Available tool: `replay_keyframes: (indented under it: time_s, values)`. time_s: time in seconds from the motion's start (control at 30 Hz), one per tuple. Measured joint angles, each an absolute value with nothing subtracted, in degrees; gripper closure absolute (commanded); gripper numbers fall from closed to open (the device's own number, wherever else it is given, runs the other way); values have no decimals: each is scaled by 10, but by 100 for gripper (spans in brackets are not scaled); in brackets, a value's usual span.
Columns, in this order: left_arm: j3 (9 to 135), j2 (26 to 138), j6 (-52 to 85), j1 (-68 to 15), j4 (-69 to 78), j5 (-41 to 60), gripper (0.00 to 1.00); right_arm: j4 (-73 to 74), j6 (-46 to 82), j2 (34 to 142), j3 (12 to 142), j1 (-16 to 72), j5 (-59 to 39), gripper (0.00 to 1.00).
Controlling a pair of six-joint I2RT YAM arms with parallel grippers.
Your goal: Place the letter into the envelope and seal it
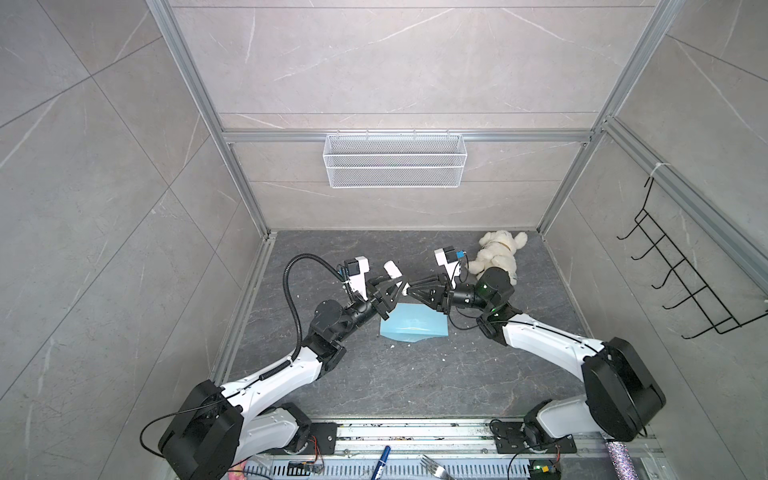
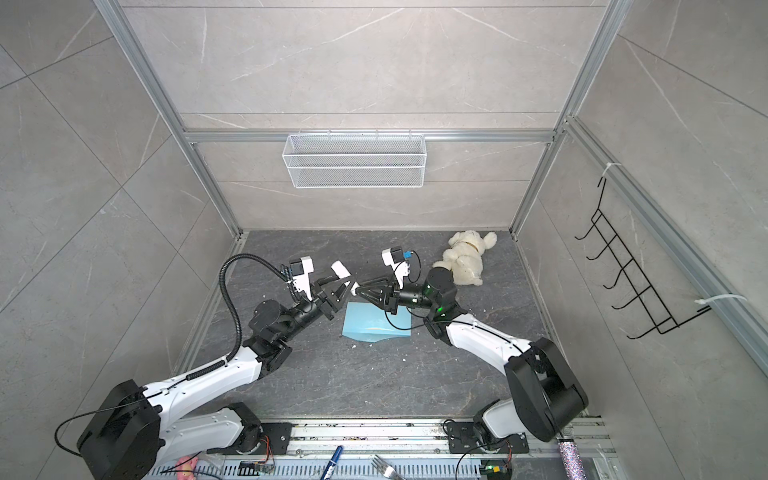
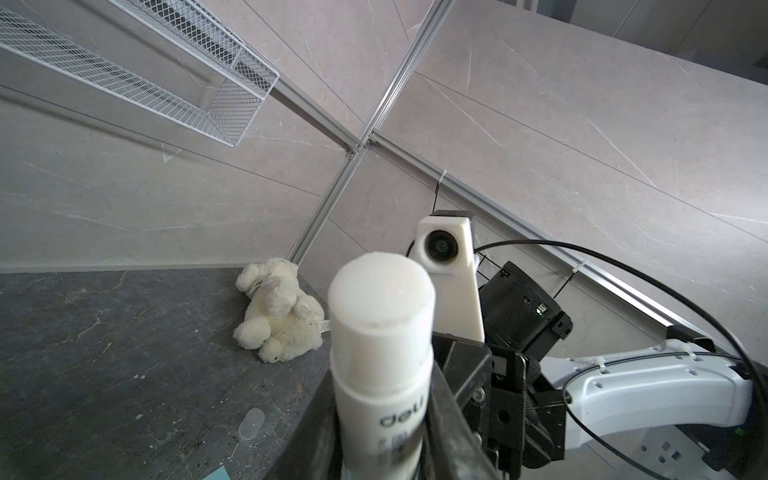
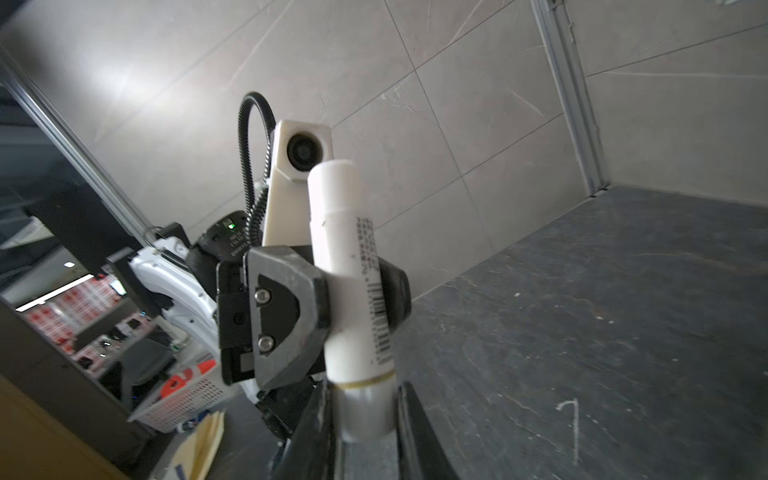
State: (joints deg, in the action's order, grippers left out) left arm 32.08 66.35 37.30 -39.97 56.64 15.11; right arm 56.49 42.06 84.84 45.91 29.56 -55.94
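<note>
Above the 12 o'clock edge of the envelope, both claws meet on one glue stick. Your left gripper is clamped narrow around its barrel, and your right gripper is pinched on its grey base end. The stick's far end is covered in white plastic and points up, away from the paper. A small clear cap-like piece lies on the table. The envelope lies flat mid-table with its flap toward 6 o'clock, and nothing holds it down. The letter is nowhere in sight, so you cannot confirm it sits fully inside. If you twist the base too far, the soft glue could snap off. If either narrow grip slips, the stick could drop onto the envelope. If you drag glue across the unpinned flap, the envelope may slide or crease. The plush toy at 1 o'clock sits close behind your right arm.
</note>
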Motion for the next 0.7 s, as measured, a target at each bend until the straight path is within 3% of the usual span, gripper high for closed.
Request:
replay_keyframes:
  time_s: [0.27,0.37,0.43,0.5,0.7]
  values:
    - [314,658,368,-407,565,185,100,650,542,880,477,277,-580,98]
    - [314,658,366,-413,555,197,100,624,519,874,478,278,-560,81]
    - [314,658,366,-413,549,197,100,575,478,855,475,280,-537,51]
    - [314,658,366,-413,546,195,100,517,420,821,467,286,-502,38]
    - [314,657,362,-413,526,177,100,433,231,673,395,325,-351,30]
